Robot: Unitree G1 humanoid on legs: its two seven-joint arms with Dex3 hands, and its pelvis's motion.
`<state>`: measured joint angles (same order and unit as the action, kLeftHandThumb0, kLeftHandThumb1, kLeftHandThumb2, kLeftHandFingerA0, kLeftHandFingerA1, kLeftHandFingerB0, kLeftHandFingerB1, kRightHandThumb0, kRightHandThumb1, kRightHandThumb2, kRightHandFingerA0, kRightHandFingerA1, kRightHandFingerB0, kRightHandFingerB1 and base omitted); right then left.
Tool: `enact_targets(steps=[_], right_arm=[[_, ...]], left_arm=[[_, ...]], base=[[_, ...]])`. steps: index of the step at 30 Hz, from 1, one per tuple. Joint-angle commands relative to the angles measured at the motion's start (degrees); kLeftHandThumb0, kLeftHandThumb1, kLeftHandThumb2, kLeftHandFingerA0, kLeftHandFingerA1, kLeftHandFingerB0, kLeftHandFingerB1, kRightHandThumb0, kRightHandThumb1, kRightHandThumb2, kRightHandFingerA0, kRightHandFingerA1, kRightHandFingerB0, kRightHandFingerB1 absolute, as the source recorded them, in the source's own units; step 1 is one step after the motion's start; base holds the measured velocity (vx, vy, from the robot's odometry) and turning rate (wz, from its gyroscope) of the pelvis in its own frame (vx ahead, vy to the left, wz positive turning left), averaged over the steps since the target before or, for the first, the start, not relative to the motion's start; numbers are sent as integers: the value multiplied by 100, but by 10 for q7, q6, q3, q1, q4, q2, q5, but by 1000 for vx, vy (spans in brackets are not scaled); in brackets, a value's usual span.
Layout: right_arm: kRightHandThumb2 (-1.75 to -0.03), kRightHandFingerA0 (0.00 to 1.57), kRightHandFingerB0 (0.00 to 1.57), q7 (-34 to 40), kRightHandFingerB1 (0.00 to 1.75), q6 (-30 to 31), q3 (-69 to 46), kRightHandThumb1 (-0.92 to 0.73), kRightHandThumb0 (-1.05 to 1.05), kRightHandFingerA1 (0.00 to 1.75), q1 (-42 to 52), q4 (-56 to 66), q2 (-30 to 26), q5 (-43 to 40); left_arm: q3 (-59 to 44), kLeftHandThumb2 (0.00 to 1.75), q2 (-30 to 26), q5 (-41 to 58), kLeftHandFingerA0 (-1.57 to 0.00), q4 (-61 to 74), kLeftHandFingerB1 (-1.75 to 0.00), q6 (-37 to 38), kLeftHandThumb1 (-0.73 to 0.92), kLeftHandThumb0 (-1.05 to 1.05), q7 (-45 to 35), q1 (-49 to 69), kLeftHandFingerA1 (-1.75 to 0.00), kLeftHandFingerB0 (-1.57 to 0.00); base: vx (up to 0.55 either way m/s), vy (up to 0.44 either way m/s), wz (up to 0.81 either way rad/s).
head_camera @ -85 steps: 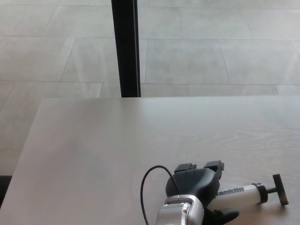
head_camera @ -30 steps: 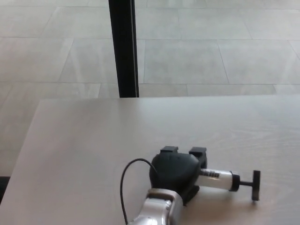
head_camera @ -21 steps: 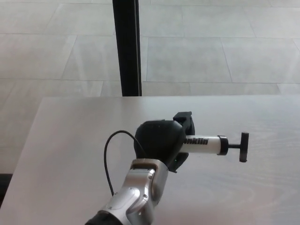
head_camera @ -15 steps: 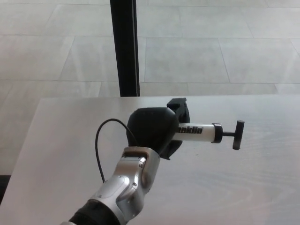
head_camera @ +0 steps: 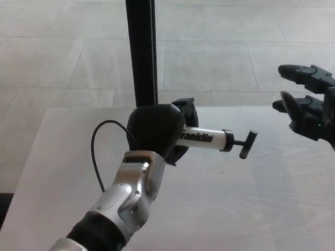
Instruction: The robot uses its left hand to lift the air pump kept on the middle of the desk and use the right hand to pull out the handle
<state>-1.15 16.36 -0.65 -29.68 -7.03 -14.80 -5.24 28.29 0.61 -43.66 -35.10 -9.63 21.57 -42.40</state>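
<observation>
Pump up, handle waiting

The left hand (head_camera: 155, 132) grips the air pump (head_camera: 203, 139) sideways; its handle (head_camera: 248, 144) points toward the right hand (head_camera: 310, 107), which is spread, empty and near.

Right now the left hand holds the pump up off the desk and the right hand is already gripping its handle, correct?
Not quite. The left hand holds the pump up, but the head view shows the right hand open and apart from the handle.
</observation>
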Motion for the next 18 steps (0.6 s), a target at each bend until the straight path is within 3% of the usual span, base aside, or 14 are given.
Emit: enact_targets(steps=[1, 2, 6, 7, 10, 11, 18], right_arm=[[-102, 57, 35, -6, 52, 49, 19, -67, -72, 75, -14, 18, 9, 22], [-64, 57, 41, -6, 37, 51, 20, -81, -69, 73, -15, 18, 10, 23], [-64, 55, 41, -8, 38, 46, 20, -82, -67, 77, -16, 15, 16, 24], [-64, 57, 43, -9, 38, 38, 20, -81, -64, 78, -14, 10, 16, 25], [-63, 55, 40, -12, 39, 34, 16, -77, -57, 77, -9, 0, 20, 23], [-92, 53, 35, -12, 53, 34, 14, -57, -54, 75, -8, -4, 23, 21], [-92, 52, 37, -7, 54, 23, 10, -55, -53, 76, -1, -31, 35, 26]], left_arm=[[-23, 107, 6, 19, -121, 3, -127, -5, 49, -16, 0, -10, -142, -96], [-24, 106, 7, 18, -121, 3, -128, -1, 47, -14, 3, -9, -142, -98], [-37, 108, 12, 22, -120, 11, -126, -2, 48, -16, 12, -3, -141, -96], [-42, 100, 14, 27, -87, 15, -162, -2, 56, -10, 9, -1, -175, -66], [-65, 110, 32, 42, -90, 21, -159, -9, 53, -12, 16, 0, -175, -71], [-68, 102, 34, 43, -89, 25, -160, -10, 58, -11, 14, 0, -175, -68], [-94, 97, 54, 65, -88, 51, -163, -3, 60, -11, 13, 11, -175, -64]], base=[[0, 0, 0], [0, 0, 0], [0, 0, 0], [0, 0, 0], [0, 0, 0], [0, 0, 0], [0, 0, 0]])
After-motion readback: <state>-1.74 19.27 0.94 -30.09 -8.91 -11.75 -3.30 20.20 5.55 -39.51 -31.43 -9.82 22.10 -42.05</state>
